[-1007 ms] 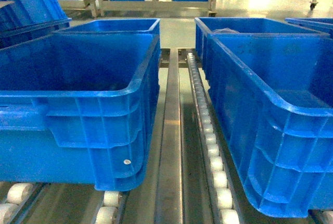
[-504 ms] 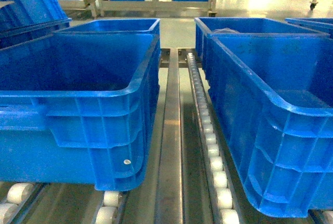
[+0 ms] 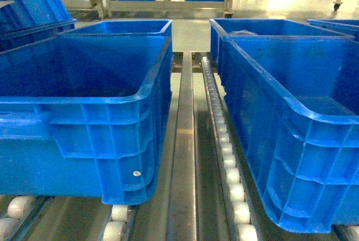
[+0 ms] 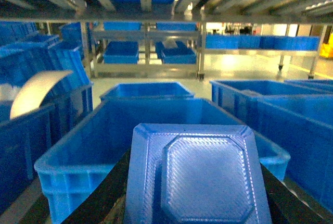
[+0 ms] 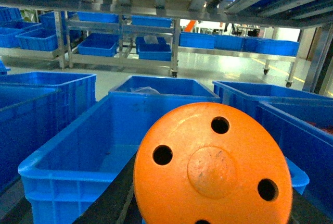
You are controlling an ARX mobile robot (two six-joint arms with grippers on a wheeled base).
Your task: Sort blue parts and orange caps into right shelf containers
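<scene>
Wrist views: left claw grips blue part, right grips orange cap.

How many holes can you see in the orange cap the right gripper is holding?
3 whole: one upper left, one upper right, one lower right on the orange cap. A fourth peeks at the bottom edge; more may be hidden.

Little of the robot shows. From the left wrist camera, the left gripper appears only as two matte black fingers, flat-sided and unmarked, rising along the bottom corners, the rest masked by a blue part. From the right wrist camera, the right gripper shows the same dark, plain fingers at either side of an orange cap. No cables, screws or lettering can be made out.
</scene>
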